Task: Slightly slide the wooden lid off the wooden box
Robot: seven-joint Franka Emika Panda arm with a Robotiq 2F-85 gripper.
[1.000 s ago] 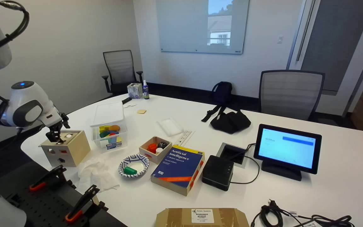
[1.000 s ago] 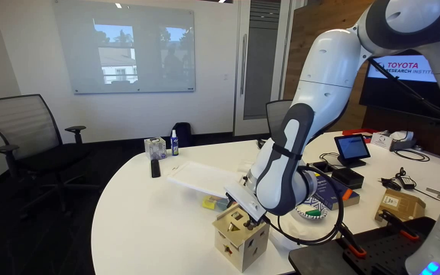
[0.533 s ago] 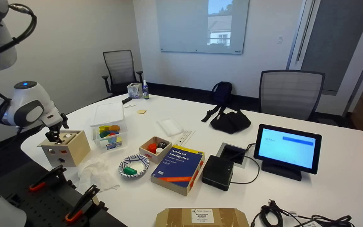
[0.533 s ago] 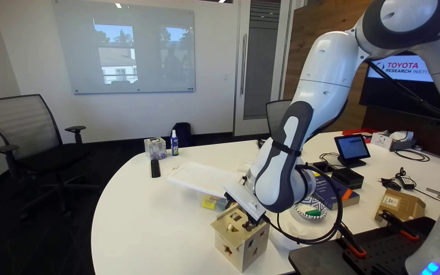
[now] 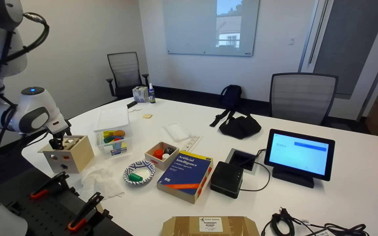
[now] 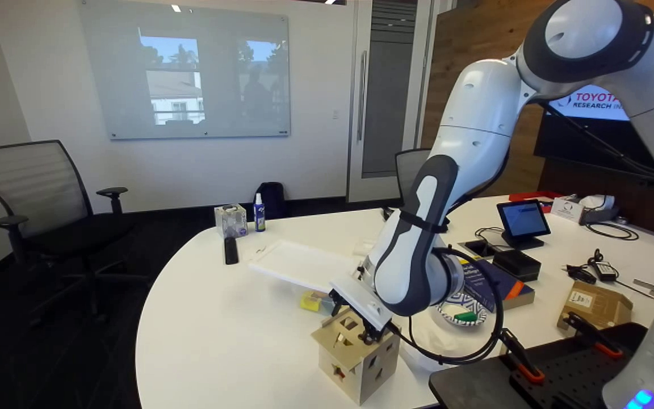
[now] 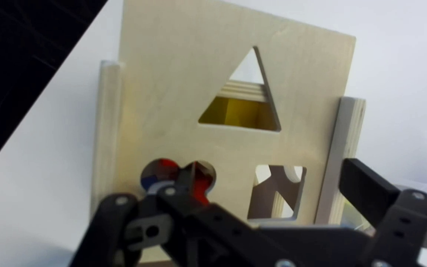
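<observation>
shifted slightly left in both exterior views since the earlier frame, the wooden lid [image 7: 232,148] overhangs the wooden box [image 5: 80,154], lying between its side walls. next we see the gripper [image 6: 353,322], fingers spread, one at the lid's rounded hole, the other near a side wall. farther right in an exterior view, we see a clear tub [image 5: 105,152] of colourful pieces [image 5: 119,133].

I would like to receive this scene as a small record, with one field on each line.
Box: pale light-brown wooden cube, standing on the white table
Lid: thin flat pale wooden panel with cutouts, overhanging one edge of the box
Tool: open black two-fingered tool, one finger at a lid cutout
Contact: cannot tell whether that finger touches the lid
Near box: clear plastic tub of coloured pieces
</observation>
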